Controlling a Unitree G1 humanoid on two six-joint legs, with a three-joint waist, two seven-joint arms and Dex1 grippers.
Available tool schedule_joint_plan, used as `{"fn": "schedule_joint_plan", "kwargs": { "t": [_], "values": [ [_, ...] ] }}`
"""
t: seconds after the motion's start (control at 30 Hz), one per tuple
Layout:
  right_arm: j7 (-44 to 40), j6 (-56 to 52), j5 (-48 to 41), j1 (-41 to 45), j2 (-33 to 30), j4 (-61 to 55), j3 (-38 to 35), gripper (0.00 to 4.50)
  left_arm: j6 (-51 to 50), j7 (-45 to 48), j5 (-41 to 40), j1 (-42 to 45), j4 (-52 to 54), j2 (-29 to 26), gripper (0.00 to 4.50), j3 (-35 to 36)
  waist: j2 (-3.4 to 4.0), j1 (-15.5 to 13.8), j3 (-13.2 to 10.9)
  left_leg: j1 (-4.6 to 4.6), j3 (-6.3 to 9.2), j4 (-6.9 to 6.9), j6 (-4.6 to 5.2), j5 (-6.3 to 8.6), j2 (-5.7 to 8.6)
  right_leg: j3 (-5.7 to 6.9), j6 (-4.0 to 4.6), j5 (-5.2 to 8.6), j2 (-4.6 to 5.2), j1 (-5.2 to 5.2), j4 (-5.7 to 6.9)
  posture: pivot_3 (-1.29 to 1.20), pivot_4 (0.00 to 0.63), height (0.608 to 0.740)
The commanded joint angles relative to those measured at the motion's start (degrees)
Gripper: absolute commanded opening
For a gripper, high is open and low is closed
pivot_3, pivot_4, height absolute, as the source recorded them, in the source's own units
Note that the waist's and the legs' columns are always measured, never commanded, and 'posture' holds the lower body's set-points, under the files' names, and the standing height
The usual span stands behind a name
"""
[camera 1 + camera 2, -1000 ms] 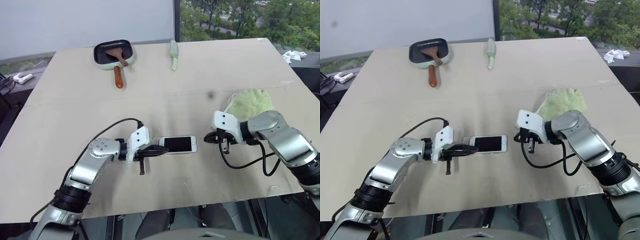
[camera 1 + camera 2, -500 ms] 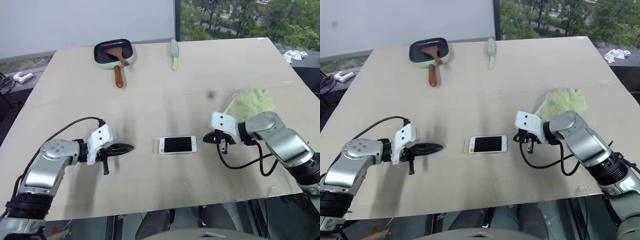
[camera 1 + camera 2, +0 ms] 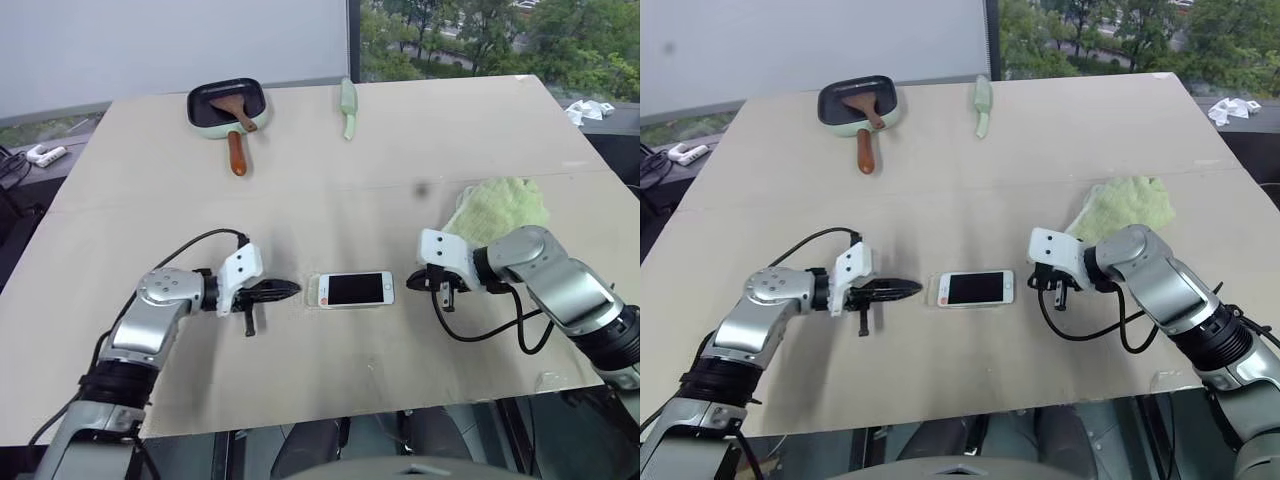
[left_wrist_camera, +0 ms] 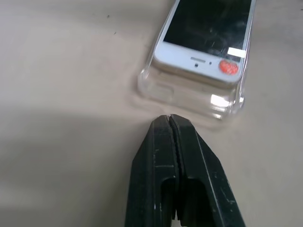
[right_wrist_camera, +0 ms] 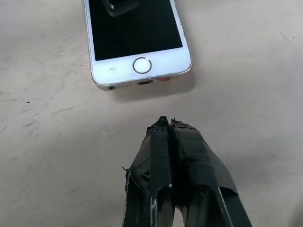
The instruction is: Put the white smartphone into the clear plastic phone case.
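Both tools, left (image 4: 169,117) and right (image 5: 165,120), are closed and empty (neither touches the white smartphone (image 3: 354,289)).

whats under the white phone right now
A thin clear plastic phone case lies under the white smartphone with the black screen; its glossy rim sticks out past the earpiece end. No case can be seen at the home button end.

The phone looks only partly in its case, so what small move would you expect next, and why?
Probably the left end effector, shut, nudges the case toward the phone. The case's end sticks out past the phone's earpiece end, so the phone seems not fully seated. The shut right end effector sits by the home-button end and could brace it.
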State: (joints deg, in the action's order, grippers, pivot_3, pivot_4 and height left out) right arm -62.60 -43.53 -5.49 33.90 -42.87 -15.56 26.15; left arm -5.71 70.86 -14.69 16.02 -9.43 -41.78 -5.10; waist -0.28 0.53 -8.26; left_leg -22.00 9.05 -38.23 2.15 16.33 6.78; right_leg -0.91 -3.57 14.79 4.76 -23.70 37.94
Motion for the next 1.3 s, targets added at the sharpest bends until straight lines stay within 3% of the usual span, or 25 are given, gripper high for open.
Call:
{"fn": "schedule_joint_plan", "kwargs": {
  "t": [0.03, 1.03, 1.3],
  "values": [
    [-0.08, -0.09, -0.13, 1.3, 0.59, -1.85, -0.12, 0.03, 0.32, 0.68, 0.64, 0.86, 0.29, 0.82, 0.0, -1.35, 0.0, -0.02, 0.0, 0.0, 0.0, 0.0, 0.0, 0.0, 0.0, 0.0, 0.0, 0.0, 0.0, 0.0, 0.0, 0.0, 0.15, 0.74],
    [1.06, -4.15, 2.87, 7.65, 10.42, -0.87, 7.81, 0.03, -3.85, -1.84, 1.11, 1.56, 4.58, 7.8, 0.0, -4.02, -0.03, -0.87, 0.09, 0.14, 0.04, -0.08, -0.02, -0.01, 0.03, 0.02, 0.0, 0.0, 0.0, 0.07, 0.12, 0.0, 0.15, 0.74],
    [0.58, -4.75, 3.12, 6.05, 6.58, -1.52, 3.67, 0.03, -2.75, -1.13, 1.52, 2.05, 2.34, 6.37, 0.0, -2.1, -0.03, -0.96, 0.14, 0.15, 0.05, -0.08, -0.05, -0.03, 0.03, 0.02, 0.03, -0.05, 0.0, 0.07, 0.15, 0.0, 0.15, 0.74]
  ]
}}
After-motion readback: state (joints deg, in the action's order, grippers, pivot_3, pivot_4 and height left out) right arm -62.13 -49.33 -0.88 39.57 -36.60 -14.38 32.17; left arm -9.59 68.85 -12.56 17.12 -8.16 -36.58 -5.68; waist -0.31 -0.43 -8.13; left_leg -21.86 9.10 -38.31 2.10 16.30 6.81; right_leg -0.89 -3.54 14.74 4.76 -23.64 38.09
